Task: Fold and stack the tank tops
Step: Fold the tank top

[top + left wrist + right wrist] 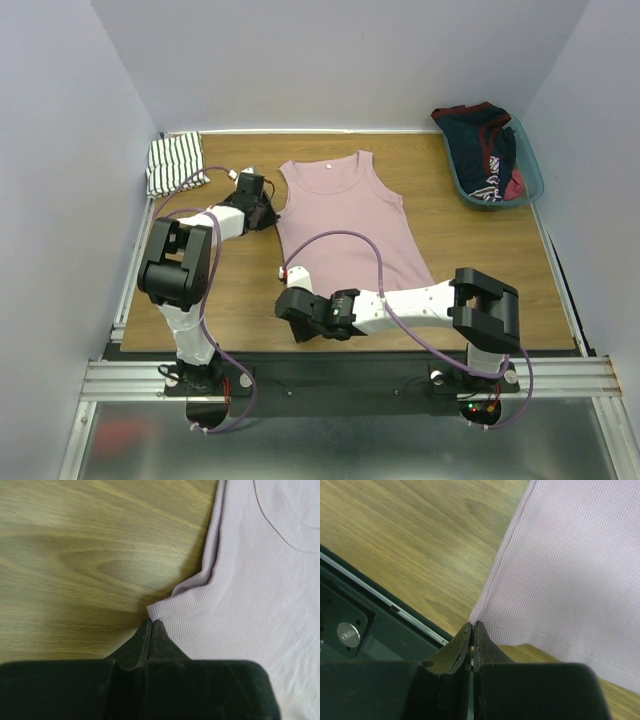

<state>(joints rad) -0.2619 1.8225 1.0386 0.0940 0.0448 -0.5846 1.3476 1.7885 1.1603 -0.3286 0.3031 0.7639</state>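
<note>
Lying flat in the middle of the wooden surface (250, 290) is the pink tank top (345, 220), with its neckline towards the far edge and its hem towards the arm bases. The left tool (151, 626) sits at the left side of this top, just under the armhole. In the left wrist view its two jaws are pressed together with no gap, and the ribbed corner of the armhole ends exactly at their tips, so the cloth is pinched there. The right tool (472, 627) is at the near left corner of the hem. Its jaws are also closed narrow, and the hem corner runs in between them – it holds the cloth just beside the near edge of the surface. A purple cable (340, 236) of the right arm arches over the lower part of the pink top. The striped tank top (175, 163) lies folded in the far left corner, well apart from both tools. At the far right stands a teal basket (533, 172) with dark clothing (485, 150) inside it.
</note>
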